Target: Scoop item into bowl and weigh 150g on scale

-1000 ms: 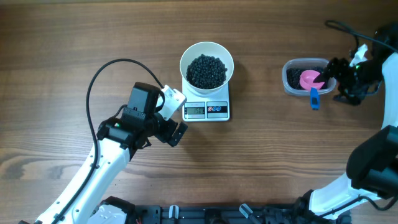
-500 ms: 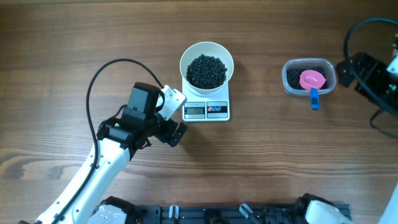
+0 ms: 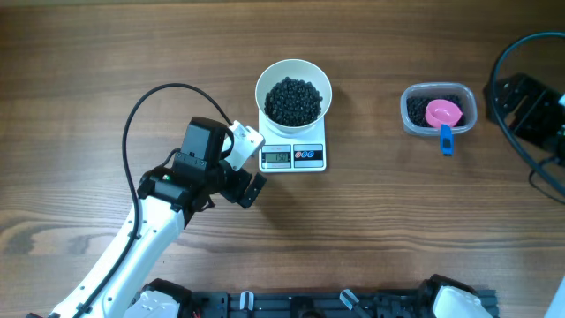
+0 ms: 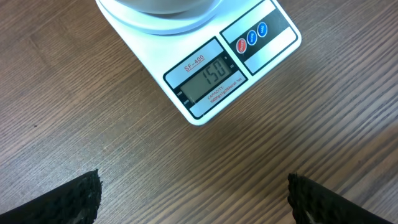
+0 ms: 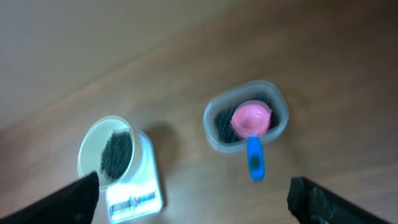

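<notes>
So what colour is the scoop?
The scoop is pink with a blue handle, clearest overhead.

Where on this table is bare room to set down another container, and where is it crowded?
Free: the wood between the scale and the clear tub; the far strip behind the bowl. Crowded: left of the scale, by the open left gripper; right of the tub, by the right arm.

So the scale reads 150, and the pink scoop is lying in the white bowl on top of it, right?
Not quite. The pink scoop is not in the white bowl; it lies in the clear tub standing apart from the scale, with its blue handle over the tub's rim, as the overhead view shows. The scale does read 150, which is clear in the left wrist view.
</notes>
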`<control>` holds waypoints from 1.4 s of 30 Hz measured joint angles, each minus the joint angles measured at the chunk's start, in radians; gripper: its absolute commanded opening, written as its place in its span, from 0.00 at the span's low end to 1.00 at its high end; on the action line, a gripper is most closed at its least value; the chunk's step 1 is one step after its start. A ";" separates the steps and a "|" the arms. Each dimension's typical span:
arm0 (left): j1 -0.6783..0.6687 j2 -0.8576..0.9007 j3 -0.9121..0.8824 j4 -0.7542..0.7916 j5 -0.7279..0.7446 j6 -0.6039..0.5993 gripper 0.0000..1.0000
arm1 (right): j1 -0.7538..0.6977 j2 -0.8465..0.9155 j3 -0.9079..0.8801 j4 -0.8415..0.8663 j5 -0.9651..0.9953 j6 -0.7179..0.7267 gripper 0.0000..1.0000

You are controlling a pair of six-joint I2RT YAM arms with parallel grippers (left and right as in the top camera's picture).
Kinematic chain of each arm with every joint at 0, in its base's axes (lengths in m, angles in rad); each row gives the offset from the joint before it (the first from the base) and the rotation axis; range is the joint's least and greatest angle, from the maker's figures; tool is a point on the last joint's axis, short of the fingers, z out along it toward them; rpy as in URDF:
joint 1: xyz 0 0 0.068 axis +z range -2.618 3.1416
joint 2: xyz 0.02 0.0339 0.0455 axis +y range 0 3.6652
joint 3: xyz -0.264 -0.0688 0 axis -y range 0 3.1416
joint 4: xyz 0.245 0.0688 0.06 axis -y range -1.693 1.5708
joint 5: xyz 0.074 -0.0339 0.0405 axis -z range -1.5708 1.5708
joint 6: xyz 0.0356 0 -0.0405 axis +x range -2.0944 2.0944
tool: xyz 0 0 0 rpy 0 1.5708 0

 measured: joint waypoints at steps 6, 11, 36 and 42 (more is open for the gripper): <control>0.000 0.000 0.000 0.000 0.000 0.000 1.00 | 0.011 -0.164 -0.040 0.257 0.111 -0.013 1.00; 0.000 0.000 0.000 0.000 0.000 0.000 1.00 | 0.105 -0.375 -0.331 0.546 0.213 -0.031 1.00; 0.000 0.000 0.000 -0.003 0.000 0.000 1.00 | 0.261 -1.180 -1.565 1.403 0.322 -0.038 1.00; 0.000 0.000 0.000 -0.003 0.000 0.000 1.00 | 0.270 -1.187 -1.657 1.385 0.324 -0.038 1.00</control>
